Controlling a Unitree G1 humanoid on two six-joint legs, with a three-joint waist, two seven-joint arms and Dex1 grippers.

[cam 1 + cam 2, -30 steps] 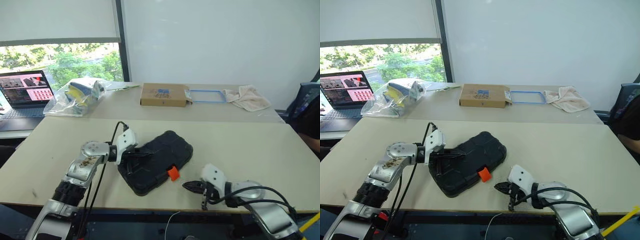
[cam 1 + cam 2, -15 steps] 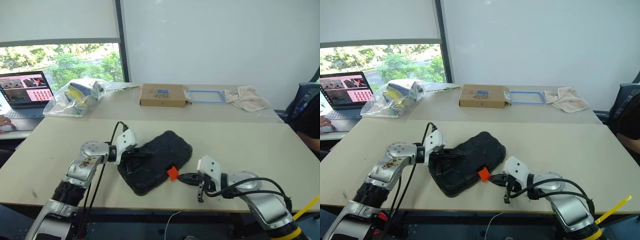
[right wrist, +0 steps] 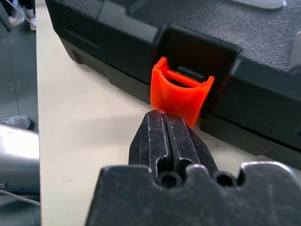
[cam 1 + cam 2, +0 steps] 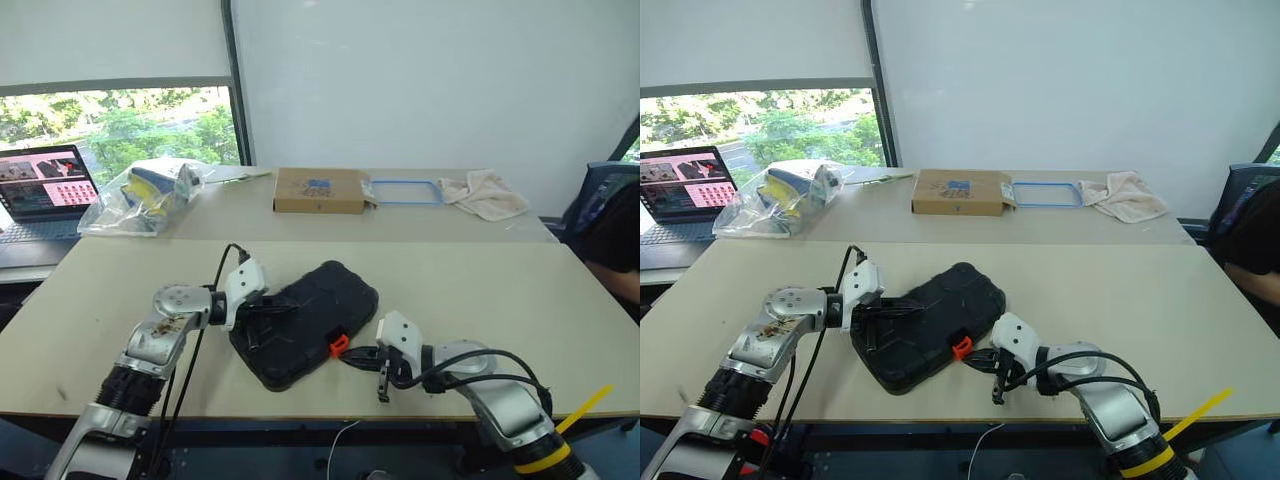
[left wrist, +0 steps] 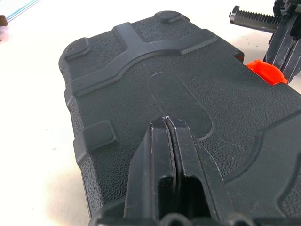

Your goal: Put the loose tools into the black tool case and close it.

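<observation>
Bright, even daylight; sharp frames

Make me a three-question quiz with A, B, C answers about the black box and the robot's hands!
1. Where does the left hand rest?
A. on the tool case lid
B. on the laptop
C. on the towel

2. What colour is the latch?
A. blue
B. orange
C. green

3. How is the black tool case?
A. wide open
B. lid down
C. upside down on the floor

Answers:
1. A, its shut fingers lie on the lid.
2. B, it shows orange right before the shut right hand.
3. B, the lid lies on the base.
</observation>
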